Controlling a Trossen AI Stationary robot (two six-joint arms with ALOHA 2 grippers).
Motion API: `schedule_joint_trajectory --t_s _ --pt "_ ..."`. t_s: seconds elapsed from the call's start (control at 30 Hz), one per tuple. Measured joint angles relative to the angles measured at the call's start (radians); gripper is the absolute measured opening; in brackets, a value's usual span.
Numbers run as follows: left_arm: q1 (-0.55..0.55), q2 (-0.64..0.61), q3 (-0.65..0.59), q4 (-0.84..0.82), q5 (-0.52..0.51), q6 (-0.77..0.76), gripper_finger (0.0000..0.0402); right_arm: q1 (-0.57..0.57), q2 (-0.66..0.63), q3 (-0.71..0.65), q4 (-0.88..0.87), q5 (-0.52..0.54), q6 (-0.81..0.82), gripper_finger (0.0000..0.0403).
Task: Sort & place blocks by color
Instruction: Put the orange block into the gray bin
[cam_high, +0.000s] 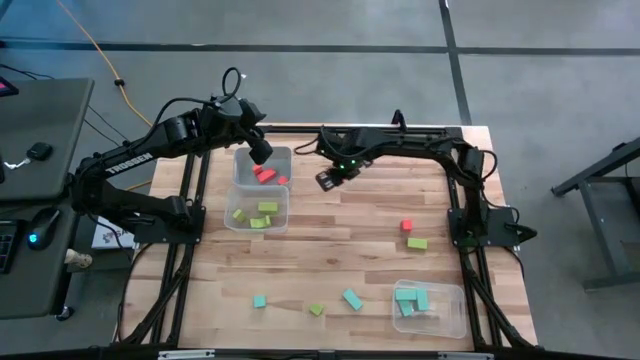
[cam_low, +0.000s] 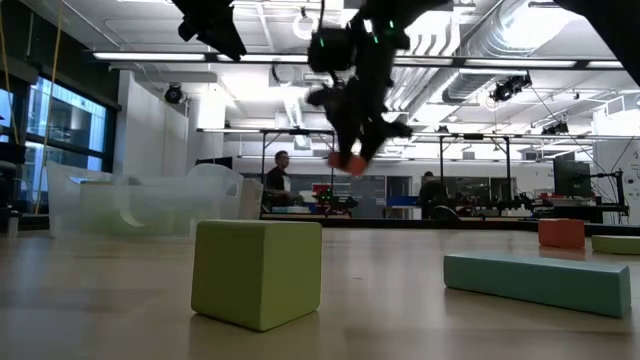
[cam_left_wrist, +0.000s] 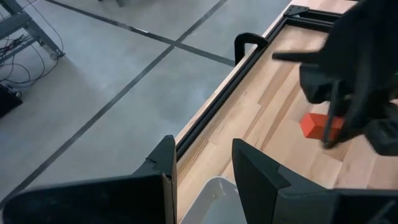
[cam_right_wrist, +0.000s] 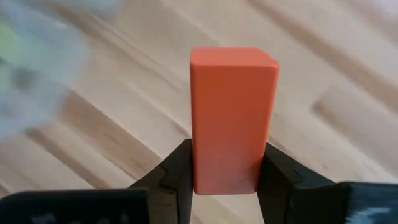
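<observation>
right hand (cam_low: 352, 158) gripping red block (cam_low: 349, 162), green cube (cam_low: 258, 270) nearest

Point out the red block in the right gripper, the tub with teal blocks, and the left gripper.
red block (cam_right_wrist: 233, 118), right wrist view, its front face.
teal tub (cam_high: 455, 312), high view, its right wall.
left gripper (cam_left_wrist: 202, 165), left wrist view, midway between its fingertips.
</observation>
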Motion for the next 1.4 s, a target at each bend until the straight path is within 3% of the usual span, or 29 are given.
schedule_joint_trajectory --t_s 0.23,0.67,0.87,1.1,1.4 --pt "0.000 0.000 0.000 0.000 0.007 -0.027 0.0086 0.036 0.000 0.210 -0.012 0.121 -0.052 0.0108" --pt "0.000 0.000 0.000 0.009 0.262 -0.362 0.0086 0.041 0.000 0.437 -0.018 0.143 -0.445 0.0108" --pt "0.000 0.000 0.000 0.056 0.343 -0.406 0.0086 0.040 0.000 0.477 -0.037 0.115 -0.522 0.0108" --pt "0.000 0.000 0.000 0.065 0.367 -0.481 0.0090 0.040 0.000 0.480 -0.060 0.090 -0.580 0.0108" --pt "0.006 0.000 0.000 0.130 0.361 -0.529 0.0154 0.040 0.000 0.480 -0.060 0.042 -0.653 0.0108"
